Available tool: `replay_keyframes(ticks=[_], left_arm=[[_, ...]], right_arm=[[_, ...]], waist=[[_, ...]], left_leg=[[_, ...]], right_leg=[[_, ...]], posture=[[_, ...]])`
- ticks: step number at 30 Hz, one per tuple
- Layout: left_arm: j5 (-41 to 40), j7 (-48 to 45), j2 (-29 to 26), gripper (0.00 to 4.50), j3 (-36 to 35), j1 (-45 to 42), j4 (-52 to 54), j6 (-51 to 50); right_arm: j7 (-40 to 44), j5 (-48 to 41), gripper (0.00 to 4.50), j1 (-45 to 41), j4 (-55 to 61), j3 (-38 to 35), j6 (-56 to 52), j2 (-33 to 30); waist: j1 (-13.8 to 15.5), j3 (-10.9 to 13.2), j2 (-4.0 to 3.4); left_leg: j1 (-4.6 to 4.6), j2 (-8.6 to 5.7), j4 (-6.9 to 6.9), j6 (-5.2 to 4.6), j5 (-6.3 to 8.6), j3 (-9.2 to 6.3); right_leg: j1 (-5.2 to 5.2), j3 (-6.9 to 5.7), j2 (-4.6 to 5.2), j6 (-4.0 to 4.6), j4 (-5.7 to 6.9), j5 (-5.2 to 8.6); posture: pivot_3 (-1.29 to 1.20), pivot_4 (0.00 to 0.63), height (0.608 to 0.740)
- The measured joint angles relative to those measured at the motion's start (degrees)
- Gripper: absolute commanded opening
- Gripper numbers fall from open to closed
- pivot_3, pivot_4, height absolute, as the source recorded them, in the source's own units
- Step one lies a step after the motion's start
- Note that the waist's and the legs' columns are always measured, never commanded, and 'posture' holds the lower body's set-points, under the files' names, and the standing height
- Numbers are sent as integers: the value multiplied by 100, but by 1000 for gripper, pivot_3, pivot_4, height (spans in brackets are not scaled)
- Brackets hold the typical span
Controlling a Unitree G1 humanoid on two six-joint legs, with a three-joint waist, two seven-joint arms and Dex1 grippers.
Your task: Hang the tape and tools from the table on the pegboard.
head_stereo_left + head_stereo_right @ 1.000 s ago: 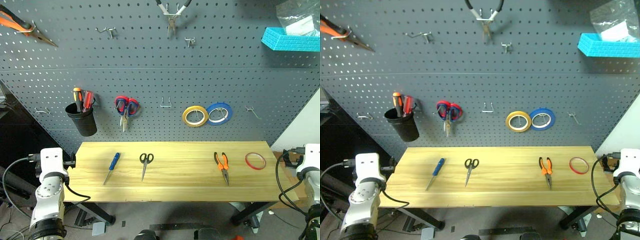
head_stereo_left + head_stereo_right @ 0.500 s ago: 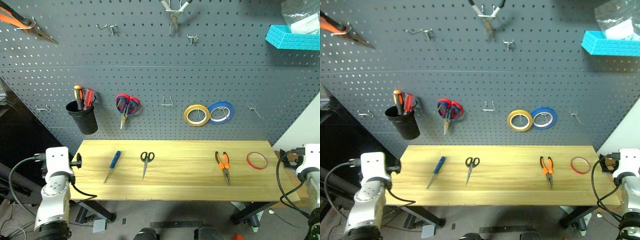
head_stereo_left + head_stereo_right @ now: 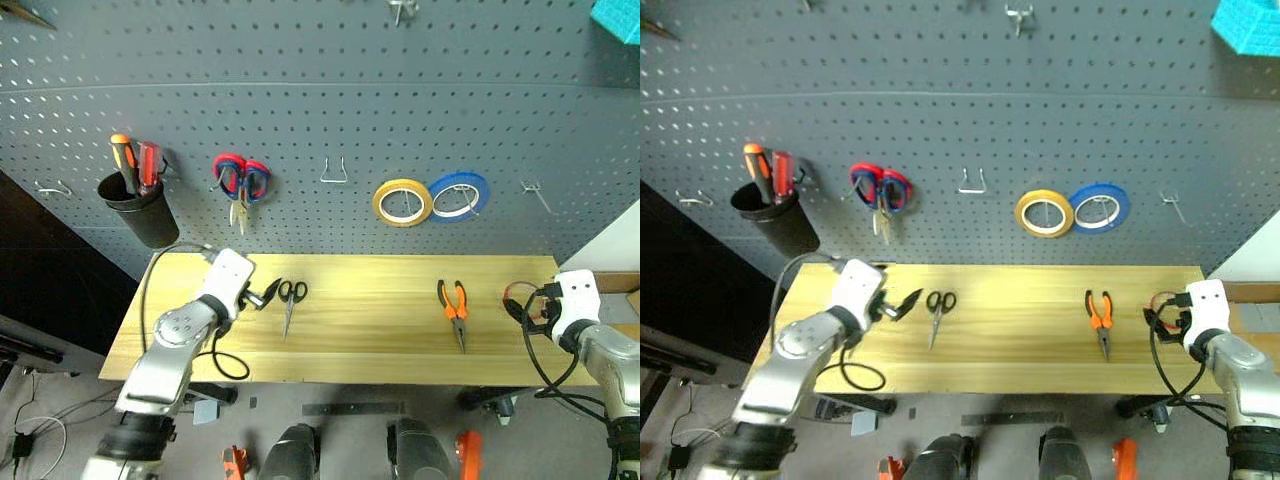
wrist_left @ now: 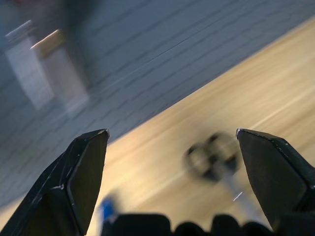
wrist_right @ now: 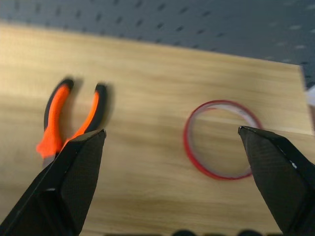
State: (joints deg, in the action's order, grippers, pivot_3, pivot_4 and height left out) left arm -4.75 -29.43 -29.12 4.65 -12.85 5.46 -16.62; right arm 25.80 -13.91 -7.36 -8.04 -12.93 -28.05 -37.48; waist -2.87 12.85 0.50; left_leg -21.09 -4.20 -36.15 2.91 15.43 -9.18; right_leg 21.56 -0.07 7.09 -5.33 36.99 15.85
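I judge the task not yet started: the tape [image 5: 221, 140], the pliers [image 3: 453, 305], the scissors [image 3: 290, 298] and the screwdriver [image 4: 107, 210] all lie on the table [image 3: 380, 330], and none hangs on the pegboard [image 3: 320, 90]. My left gripper [image 3: 262, 294] is wide open over the table just beside the scissors, and my right gripper [image 5: 172, 162] is wide open above the tape, both holding nothing. I can read no brand, label or writing anywhere.
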Motion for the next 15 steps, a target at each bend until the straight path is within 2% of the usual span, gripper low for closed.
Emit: replay_keyframes(ticks=[2, 5, 7, 11, 15], left_arm=[[-153, -373, 75, 4464, 261, -301, 26, -211], [-550, -1014, 188, 4464, 492, -768, 89, -681], [-779, -1371, 190, 4464, 597, -966, 165, -867], [-959, -1911, 177, 4464, 831, -1418, 211, -1107], [-958, -2168, 219, 4464, 989, -1680, 237, -1062]], right_arm=[[152, 169, 4500, -260, -200, 213, 129, -76], [470, 257, 4500, -715, -658, 430, 168, -163], [589, 310, 4500, -1014, -991, 526, 132, -185], [784, 543, 4500, -1797, -2123, 689, 205, -256], [827, 843, 4500, -2630, -3411, 866, 433, -285]], waist=[[-48, 121, 10], [-103, 298, 17], [-174, 425, 17], [-200, 609, 48], [-193, 763, 69]], left_leg=[[-8, 1, -3, -7, 4, 6], [-92, 6, -49, -5, 3, 2], [-118, 8, -81, -1, 4, 4], [-186, -1, -106, -1, 3, 11], [-195, 3, -121, -1, 3, 22]], right_leg=[[8, 0, 2, 0, 6, 0], [76, -15, -1, 1, 29, -2], [81, -23, 2, 1, 37, -2], [152, -21, 12, -6, 76, -7], [171, -16, 12, -6, 102, -7]], posture=[[-119, 347, 740], [-115, 375, 740], [-113, 393, 740], [-98, 423, 740], [-83, 431, 740]])
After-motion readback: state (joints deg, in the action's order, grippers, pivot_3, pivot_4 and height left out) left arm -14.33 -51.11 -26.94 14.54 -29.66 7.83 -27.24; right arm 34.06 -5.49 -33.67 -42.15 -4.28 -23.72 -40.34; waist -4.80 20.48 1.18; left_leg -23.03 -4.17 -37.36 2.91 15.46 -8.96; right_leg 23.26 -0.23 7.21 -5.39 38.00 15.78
